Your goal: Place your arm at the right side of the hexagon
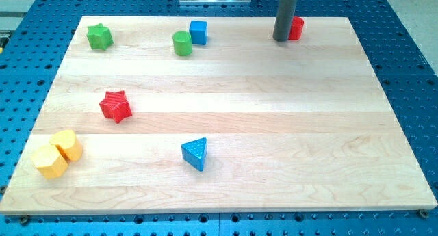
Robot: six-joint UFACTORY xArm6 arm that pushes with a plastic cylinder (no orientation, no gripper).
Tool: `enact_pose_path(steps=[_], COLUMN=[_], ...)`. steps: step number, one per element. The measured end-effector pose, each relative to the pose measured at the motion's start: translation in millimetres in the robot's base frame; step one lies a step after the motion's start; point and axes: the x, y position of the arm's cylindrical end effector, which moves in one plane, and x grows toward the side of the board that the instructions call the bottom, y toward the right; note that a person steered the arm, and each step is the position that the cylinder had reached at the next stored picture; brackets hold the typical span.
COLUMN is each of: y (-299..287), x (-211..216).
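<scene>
Two yellow blocks sit touching at the board's bottom left. The lower one (50, 161) looks like a hexagon; the upper one (66, 144) has a shape I cannot make out. My tip (282, 39) rests on the board near the top edge, right of centre. It is far from the yellow blocks, up and to their right. A red block (297, 29) sits just to the right of the rod, partly hidden by it.
A green star (99, 36) lies at the top left. A green cylinder (182, 43) and a blue cube (198, 32) sit at the top centre. A red star (115, 105) is at mid left, and a blue triangle (195, 154) at bottom centre.
</scene>
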Motion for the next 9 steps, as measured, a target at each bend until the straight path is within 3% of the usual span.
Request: enact_pose_path(steps=[1,4,7,8,9], y=[45.1,-50.3,-51.9,-88.6,-123.7], x=[0.0,3.2,4.1,43.9,140.9])
